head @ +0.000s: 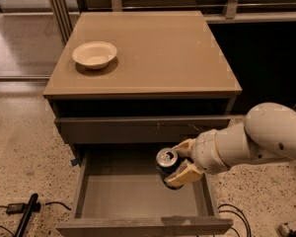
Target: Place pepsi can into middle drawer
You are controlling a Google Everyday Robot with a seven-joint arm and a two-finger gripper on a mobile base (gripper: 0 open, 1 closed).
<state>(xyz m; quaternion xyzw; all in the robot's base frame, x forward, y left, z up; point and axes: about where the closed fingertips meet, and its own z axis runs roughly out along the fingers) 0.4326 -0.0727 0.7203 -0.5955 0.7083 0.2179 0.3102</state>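
Dark blue pepsi can [166, 160], silver top up, clamped in hand [173, 164], over open grey middle drawer [133, 197].

A glossy white arm [266, 135] of bulbous rounded segments ends in a gripper [175, 164] with stubby tan fingers [187, 174], low at centre-right.
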